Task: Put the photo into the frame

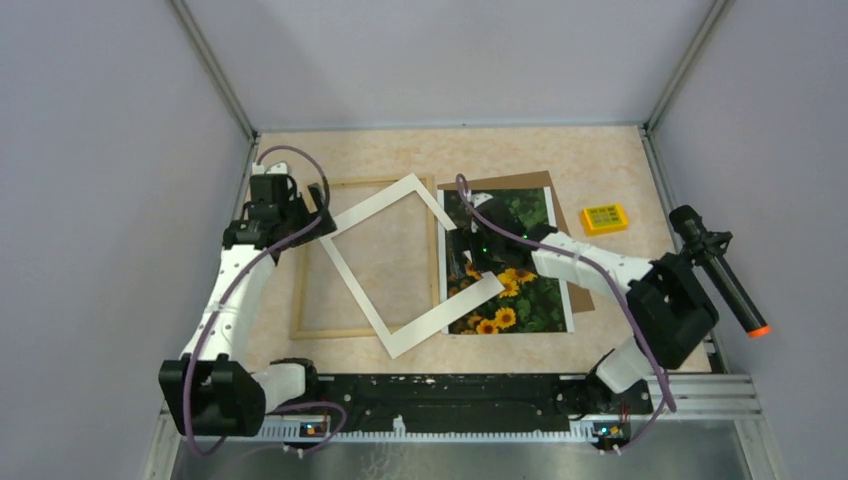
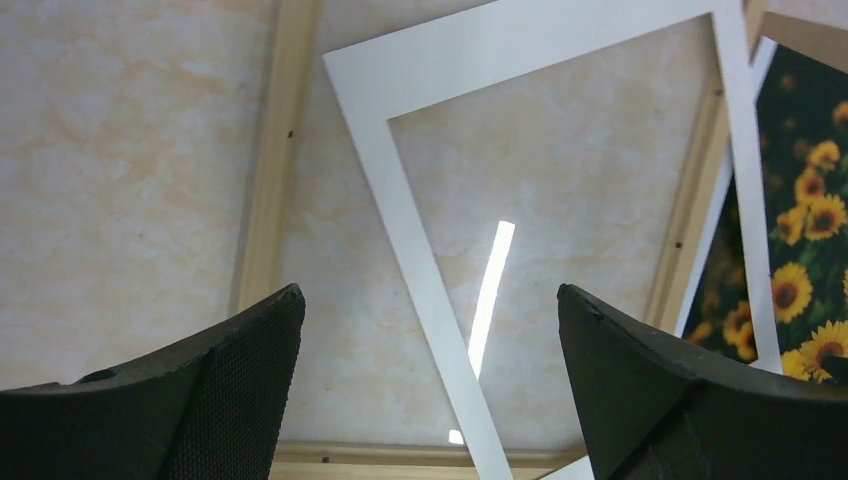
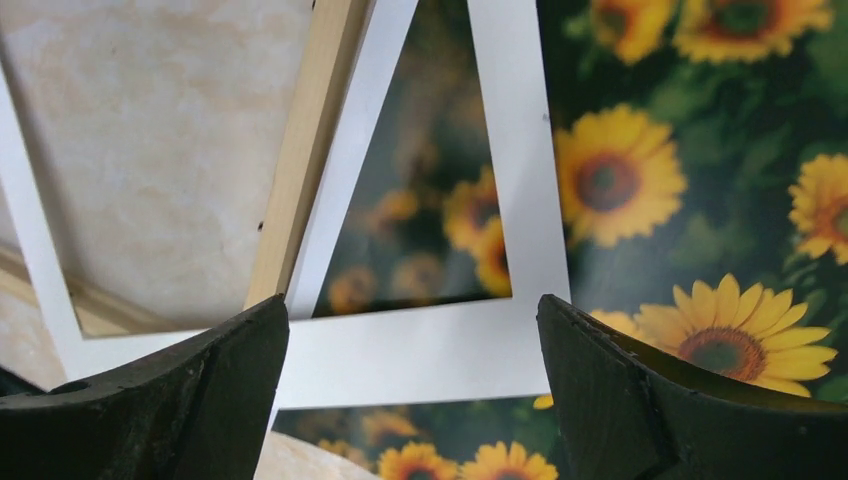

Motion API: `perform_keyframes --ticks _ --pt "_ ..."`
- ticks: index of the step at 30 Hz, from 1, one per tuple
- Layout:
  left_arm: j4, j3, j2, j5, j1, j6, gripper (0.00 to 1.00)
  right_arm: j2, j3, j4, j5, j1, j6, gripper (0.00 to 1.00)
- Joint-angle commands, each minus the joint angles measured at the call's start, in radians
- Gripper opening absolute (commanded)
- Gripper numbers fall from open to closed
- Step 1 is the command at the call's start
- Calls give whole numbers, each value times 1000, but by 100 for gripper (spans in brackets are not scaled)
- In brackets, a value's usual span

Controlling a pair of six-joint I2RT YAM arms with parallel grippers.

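Note:
The photo [image 1: 530,290], a sunflower print, lies on the table right of centre on a brown backing board [image 1: 510,182]. The light wooden frame [image 1: 304,270] lies left of it with bare table showing inside. A white mat [image 1: 370,207] lies tilted across the frame, its right corner resting on the photo. My right gripper [image 1: 478,262] hovers open over that corner; in the right wrist view the mat [image 3: 420,350] sits below the open gripper [image 3: 412,305], beside the photo [image 3: 700,180] and a frame rail [image 3: 305,150]. My left gripper [image 1: 318,222] stands open at the frame's upper left, over the mat [image 2: 410,240].
A small yellow box [image 1: 604,217] lies right of the backing board. A black cylinder with an orange tip [image 1: 722,270] sticks out by the right wall. Grey walls close the table at left, back and right. The arms' mounting rail [image 1: 450,390] runs along the near edge.

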Motion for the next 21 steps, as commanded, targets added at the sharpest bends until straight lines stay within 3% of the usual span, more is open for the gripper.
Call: perform_keyframes --ticks 1,6,11,17,21 --pt "60 -67 9 111 126 -18 99 126 185 -114 74 -21 -100 91" --pt "198 -184 26 127 175 -72 99 269 285 -149 20 -81 -155 79" --pt "270 -223 99 262 271 -109 99 349 317 -126 -81 -118 -171 78" --pt "284 -228 150 229 305 -77 99 427 371 -133 -9 -118 -184 79" --pt "310 -244 186 190 330 -64 99 450 412 -145 88 -117 -184 70"
